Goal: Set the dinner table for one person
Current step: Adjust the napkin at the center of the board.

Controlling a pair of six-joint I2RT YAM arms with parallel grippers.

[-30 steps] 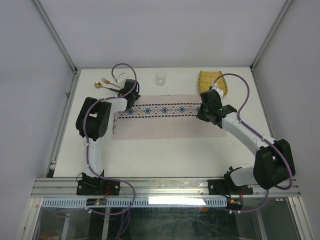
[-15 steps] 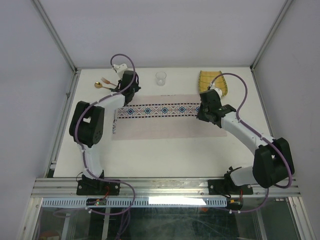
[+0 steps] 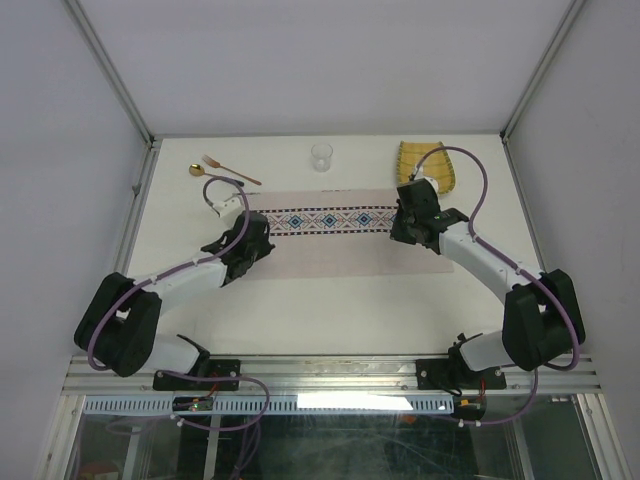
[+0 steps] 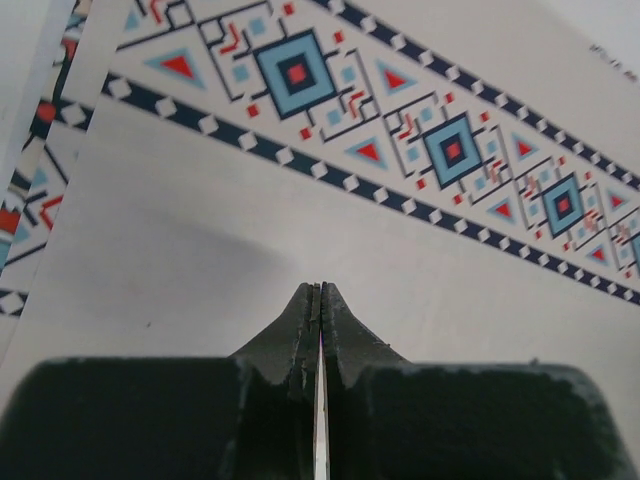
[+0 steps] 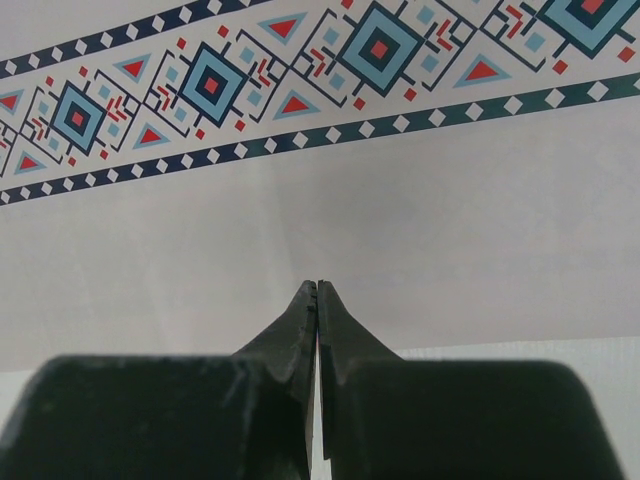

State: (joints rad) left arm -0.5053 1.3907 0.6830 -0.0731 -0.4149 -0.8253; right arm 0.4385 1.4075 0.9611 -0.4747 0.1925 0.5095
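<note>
The dinner table [image 3: 350,315] is the white tabletop. On it lies a pale placemat [image 3: 340,245] with a blue-red patterned band [image 4: 450,150]. My left gripper [image 3: 262,243] is shut, its tips [image 4: 320,290] over the plain cloth at the mat's left end, where the cloth edge [image 4: 40,150] looks folded in layers. My right gripper [image 3: 400,222] is shut, its tips [image 5: 317,287] over the plain cloth near the mat's near edge at the right end. Neither gripper visibly holds anything.
A clear cup [image 3: 320,156] stands beyond the mat. A yellow ribbed plate [image 3: 425,163] lies at the back right. A copper fork [image 3: 232,170] and a gold spoon [image 3: 197,170] lie at the back left. Metal rails edge the table.
My left arm has swung from the mat's far left corner by the cutlery toward me; its gripper now is above the mat's left end. The right gripper has barely moved.
</note>
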